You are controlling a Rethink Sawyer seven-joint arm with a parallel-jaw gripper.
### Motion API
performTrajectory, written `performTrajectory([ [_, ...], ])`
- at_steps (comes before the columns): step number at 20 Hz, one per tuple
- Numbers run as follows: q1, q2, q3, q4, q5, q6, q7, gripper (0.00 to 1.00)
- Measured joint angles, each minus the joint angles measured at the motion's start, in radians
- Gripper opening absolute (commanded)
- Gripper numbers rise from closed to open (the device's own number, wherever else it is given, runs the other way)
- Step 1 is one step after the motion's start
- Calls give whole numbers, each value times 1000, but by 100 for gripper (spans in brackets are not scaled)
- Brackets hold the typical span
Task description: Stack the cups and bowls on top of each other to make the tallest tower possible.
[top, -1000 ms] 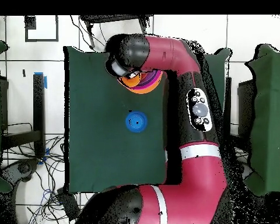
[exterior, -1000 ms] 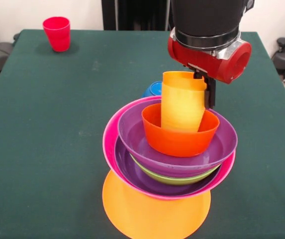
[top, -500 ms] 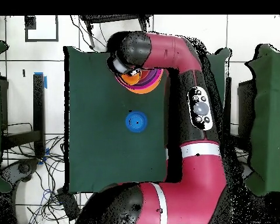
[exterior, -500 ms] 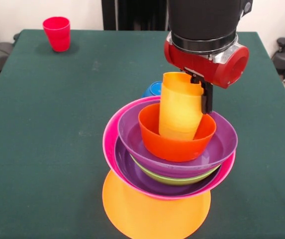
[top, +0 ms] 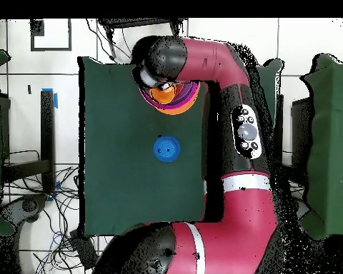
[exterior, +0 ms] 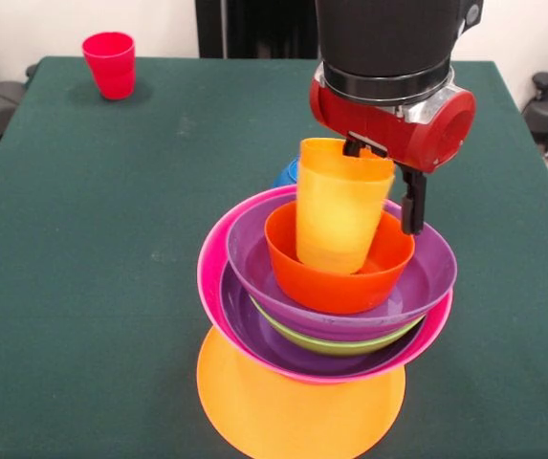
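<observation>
Spreading wide and green, worktop (exterior: 82,239) with open room at left and centre; near edge cut off under the tower (exterior: 326,316). Covering most of that pile in the overhead view, red and black arm (top: 239,143).

Counting bowls, seven: large orange bowl (exterior: 293,411) as base, its front rim cropped; pink bowl (exterior: 211,277); two purple bowls (exterior: 254,239), lime green bowl (exterior: 340,344) showing only as a sliver between them; red-orange bowl (exterior: 336,282) on top; blue bowl (exterior: 288,174) alone behind the pile, mostly hidden.

Counting cups, two: orange-yellow cup (exterior: 336,215) standing slightly tilted inside the red-orange bowl; red cup (exterior: 110,64) well apart at a far corner.

Spread apart, gripper (exterior: 383,191) fingers (exterior: 412,206): one clear of the cup's side, the other half hidden at its rim.
</observation>
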Motion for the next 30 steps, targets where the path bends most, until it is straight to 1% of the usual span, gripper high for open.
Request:
performTrajectory([
  [8,-1,-1,0,0,-8,0,0,100],
  [15,-12,-20,0,4,-9,0,0,100],
  [19,-26,-51,0,25,-9,0,0,100],
  [30,-81,-215,3,176,-4,0,0,100],
])
